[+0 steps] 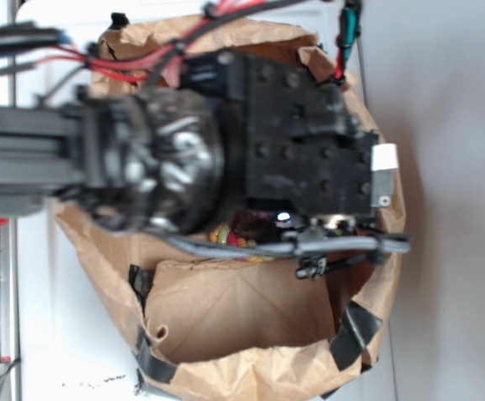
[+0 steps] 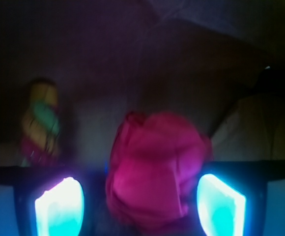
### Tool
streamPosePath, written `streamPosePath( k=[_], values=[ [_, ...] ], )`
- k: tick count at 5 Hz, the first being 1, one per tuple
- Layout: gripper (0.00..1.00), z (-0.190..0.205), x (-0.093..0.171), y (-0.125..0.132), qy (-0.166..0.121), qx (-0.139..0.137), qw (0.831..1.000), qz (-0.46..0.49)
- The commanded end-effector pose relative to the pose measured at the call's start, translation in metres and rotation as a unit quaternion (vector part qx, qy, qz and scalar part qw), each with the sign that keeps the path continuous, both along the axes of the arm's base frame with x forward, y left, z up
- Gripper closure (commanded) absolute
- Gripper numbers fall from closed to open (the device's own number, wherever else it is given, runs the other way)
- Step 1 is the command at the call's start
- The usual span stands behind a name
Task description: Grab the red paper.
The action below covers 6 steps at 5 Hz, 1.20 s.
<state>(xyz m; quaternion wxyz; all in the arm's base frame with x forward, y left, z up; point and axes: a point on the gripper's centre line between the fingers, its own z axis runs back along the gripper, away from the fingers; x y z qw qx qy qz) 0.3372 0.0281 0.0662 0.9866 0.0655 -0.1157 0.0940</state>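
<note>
The red paper [image 2: 152, 169], a crumpled magenta-looking wad with soft folds, sits low in the dim wrist view.

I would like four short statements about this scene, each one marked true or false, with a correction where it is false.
1. The crumpled red paper wad lies between the two glowing fingertips of the pincer. True.
2. The robot arm reaches into a blue plastic bucket. False: it is a brown paper bag.
3. The red-yellow-green twisted rope sits apart from the paper, on its left in the wrist view. True.
4. The pincer is fully shut with no gap. False: the fingertips stand apart, with the paper between them.
</note>
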Motion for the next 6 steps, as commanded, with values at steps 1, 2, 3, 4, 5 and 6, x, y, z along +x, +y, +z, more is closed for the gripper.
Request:
streamPosePath(
  k=[1,2,3,4,5,6],
  values=[
    [0.0,0.004,0.023,-0.006,-0.016,0.006,0.999,0.028],
    [0.0,-0.002,0.026,-0.006,-0.004,0.006,1.0,0.024],
    [1.0,0.002,0.021,-0.003,-0.01,-0.001,1.0,0.024],
    [1.0,0.006,0.017,-0.001,-0.015,0.005,1.0,0.015],
    [1.0,0.015,0.01,0.0,-0.028,0.005,1.0,0.008],
    [1.0,0.021,0.009,0.004,-0.035,0.007,0.999,-0.003]
  ],
)
